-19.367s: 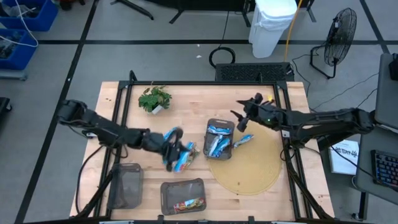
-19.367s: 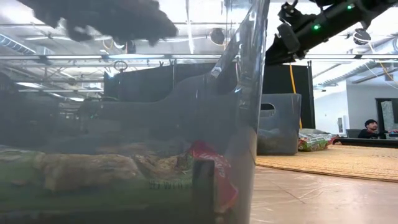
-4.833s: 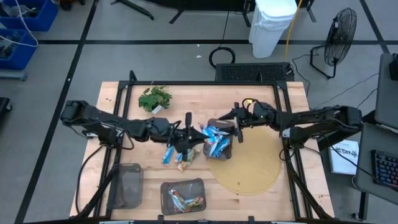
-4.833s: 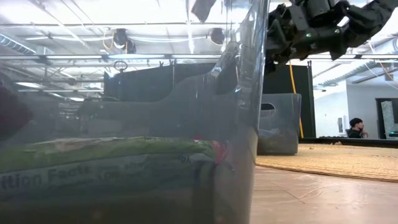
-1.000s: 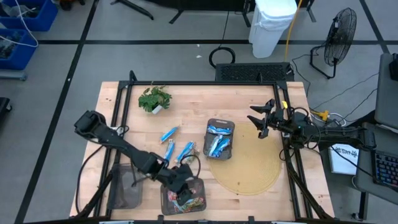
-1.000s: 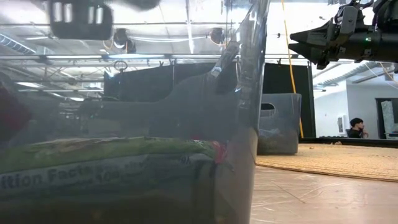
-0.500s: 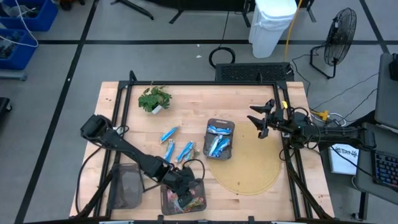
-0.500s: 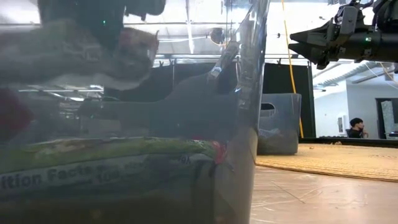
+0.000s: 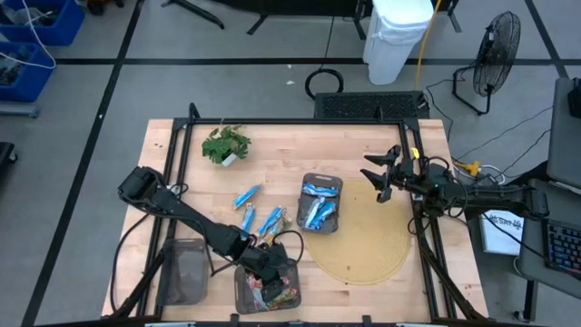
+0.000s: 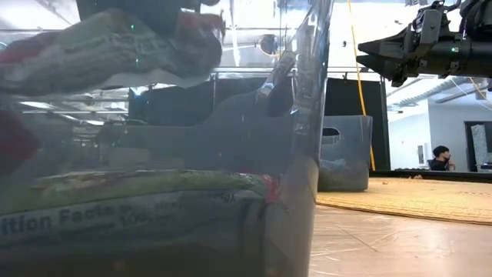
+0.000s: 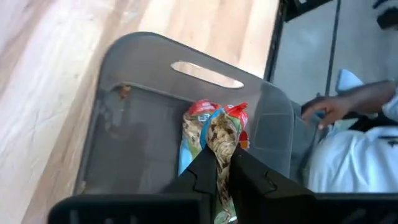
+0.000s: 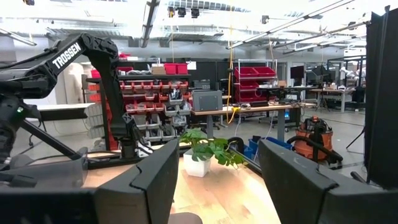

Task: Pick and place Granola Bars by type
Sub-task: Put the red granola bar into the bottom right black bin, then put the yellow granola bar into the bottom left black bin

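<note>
So the wooden desk (image 9: 182, 195) is framed by dark rails, with a round woven mat (image 9: 368, 241) laid out on its right half. Three dark see-through plastic trays are set on it: one at the mat's edge in the middle (image 9: 320, 202), one at the front edge (image 9: 266, 286), and one beside that at the front left (image 9: 182, 272). A small potted plant (image 9: 224, 143) is parked near the back left.

The left end effector (image 9: 269, 277) is positioned over the front tray and is clamped on a brown-and-red granola bar (image 11: 222, 134), which is dangled above the tray floor in the left wrist view; more bars are seen lying in that tray (image 10: 138, 204) in the low view. The right end effector (image 9: 379, 175) is held up over the back edge of the mat, fingers spread and nothing between them.

Blue-and-white bars are stacked in the middle tray (image 9: 315, 207). Three more blue bars are left loose on the bare wood between the plant and the front tray (image 9: 245, 196) (image 9: 247, 221) (image 9: 270, 219).
</note>
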Available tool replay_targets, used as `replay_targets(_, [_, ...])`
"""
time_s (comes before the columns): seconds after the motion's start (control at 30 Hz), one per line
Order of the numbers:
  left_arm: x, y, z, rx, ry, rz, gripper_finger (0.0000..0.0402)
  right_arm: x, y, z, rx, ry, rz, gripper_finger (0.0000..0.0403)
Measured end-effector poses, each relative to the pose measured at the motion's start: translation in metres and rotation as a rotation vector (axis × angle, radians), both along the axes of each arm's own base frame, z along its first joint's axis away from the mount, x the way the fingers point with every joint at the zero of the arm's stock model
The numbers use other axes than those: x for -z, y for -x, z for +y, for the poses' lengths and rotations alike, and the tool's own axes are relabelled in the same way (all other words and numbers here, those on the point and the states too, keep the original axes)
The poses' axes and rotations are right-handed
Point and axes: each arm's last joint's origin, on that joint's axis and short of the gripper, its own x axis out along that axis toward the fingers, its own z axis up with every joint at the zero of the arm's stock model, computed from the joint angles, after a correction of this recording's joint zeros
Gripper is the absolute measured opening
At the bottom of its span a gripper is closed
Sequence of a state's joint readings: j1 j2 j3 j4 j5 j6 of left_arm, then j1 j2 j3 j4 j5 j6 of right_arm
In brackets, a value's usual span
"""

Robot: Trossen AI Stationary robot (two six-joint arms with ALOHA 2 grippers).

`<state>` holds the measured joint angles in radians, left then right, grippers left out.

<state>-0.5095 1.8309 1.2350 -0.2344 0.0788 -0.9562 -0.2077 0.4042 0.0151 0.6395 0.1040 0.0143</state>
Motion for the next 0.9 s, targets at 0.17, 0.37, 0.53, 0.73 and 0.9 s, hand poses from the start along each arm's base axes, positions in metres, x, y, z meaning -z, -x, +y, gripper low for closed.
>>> replay_targets(0.17, [-0.003,-0.004,0.002,0.057,0.036,-0.029,0.0067,0.000,0.000,0.000,0.000,0.000,0.000,0.0210])
replay_targets(0.37, [-0.006,-0.006,-0.001,0.094,0.054,-0.074,0.0111,0.000,0.000,0.000,0.000,0.000,0.000,0.0210])
replay_targets(0.53, [-0.006,-0.007,0.001,0.101,0.044,-0.082,0.0151,0.000,0.000,0.000,0.000,0.000,0.000,0.0210])
replay_targets(0.73, [-0.031,-0.005,0.011,0.107,-0.008,-0.199,0.0174,0.000,0.000,0.000,0.000,0.000,0.000,0.0210])
replay_targets(0.9, [-0.068,0.015,0.023,0.029,-0.253,-0.338,0.0175,0.000,0.000,0.000,0.000,0.000,0.001,0.0210])
